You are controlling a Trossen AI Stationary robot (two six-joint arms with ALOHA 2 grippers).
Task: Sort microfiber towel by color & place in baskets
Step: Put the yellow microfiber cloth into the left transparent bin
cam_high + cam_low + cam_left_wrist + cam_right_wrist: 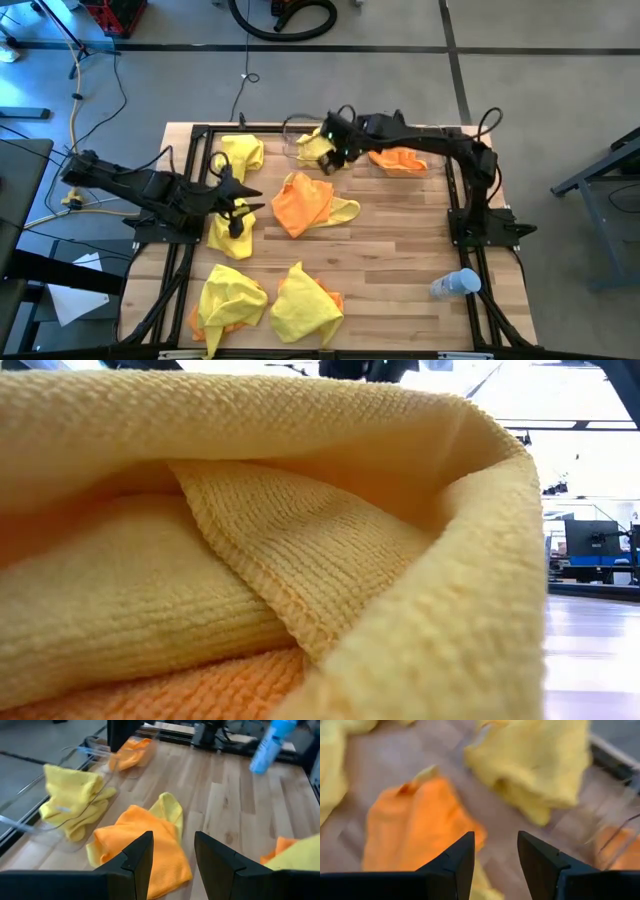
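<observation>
Yellow towel folds fill the low view. Right end effector, jaws apart and empty, hangs over a yellow towel in the clear basket; an orange towel lies beside it. Left end effector, jaws apart, faces an orange towel on the surface.

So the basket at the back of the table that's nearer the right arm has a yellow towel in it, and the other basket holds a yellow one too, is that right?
Not quite. In the high view, the basket nearer the right arm holds an orange towel, not a yellow one. The other basket does hold a yellow towel, just under the right hand. The left wrist view shows the same.
</observation>
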